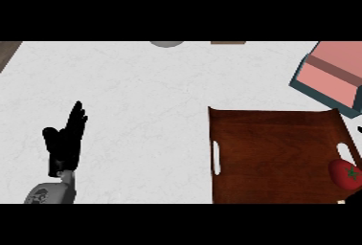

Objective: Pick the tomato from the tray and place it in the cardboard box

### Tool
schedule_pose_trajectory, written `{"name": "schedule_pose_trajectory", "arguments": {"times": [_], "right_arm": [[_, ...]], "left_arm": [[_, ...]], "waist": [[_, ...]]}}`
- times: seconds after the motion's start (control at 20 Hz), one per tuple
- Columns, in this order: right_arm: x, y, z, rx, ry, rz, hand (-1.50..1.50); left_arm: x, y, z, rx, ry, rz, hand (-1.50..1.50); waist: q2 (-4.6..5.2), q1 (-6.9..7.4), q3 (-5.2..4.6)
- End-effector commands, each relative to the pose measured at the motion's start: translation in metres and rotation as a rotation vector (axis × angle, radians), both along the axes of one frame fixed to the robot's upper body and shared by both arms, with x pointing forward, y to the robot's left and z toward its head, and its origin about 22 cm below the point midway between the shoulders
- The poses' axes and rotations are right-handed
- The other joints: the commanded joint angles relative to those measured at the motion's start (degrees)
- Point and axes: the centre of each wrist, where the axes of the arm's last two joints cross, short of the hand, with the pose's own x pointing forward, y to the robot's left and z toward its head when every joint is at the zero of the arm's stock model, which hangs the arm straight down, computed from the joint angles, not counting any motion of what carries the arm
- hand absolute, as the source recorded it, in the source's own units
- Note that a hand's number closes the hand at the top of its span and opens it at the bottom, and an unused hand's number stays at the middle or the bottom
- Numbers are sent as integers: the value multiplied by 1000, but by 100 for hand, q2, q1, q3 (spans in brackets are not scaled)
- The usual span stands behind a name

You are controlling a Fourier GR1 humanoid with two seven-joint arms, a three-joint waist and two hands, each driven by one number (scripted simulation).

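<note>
The tomato [346, 173] lies on the wooden tray [276, 153], against the tray's right rim beside its handle slot. The cardboard box [331, 72] sits on the white worktop [141, 86] just beyond the tray's far right corner. Well left of the tray rests the left hand [62, 141], fingers straight, pointing up, holding nothing. A dark sliver under the tomato may be the right hand [352, 196]; its state I cannot tell
</note>
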Motion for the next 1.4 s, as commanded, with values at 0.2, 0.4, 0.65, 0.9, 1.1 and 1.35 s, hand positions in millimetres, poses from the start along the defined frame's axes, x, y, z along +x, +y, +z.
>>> {"name": "schedule_pose_trajectory", "arguments": {"times": [0.2,0.4,0.65,0.9,1.1,1.35], "right_arm": [[8,-10,-24,-1,24,17,-150],[11,6,-39,4,15,20,-150],[22,-7,-50,3,32,14,-150],[30,-6,-65,14,18,14,-150],[3,-9,-81,27,-37,115,150],[11,-21,-68,-55,-133,139,150]], "left_arm": [[-1,3,-13,-5,-4,-7,0],[-7,0,-15,1,3,-9,0],[-16,-6,-12,-2,2,-3,0],[-8,5,-11,0,-3,-7,0],[-17,14,-8,7,9,0,0],[11,2,22,-12,9,-11,0]], "waist": [[2,-5,0],[1,2,1],[0,13,1],[3,11,1],[-2,4,2],[-2,-5,3]]}}
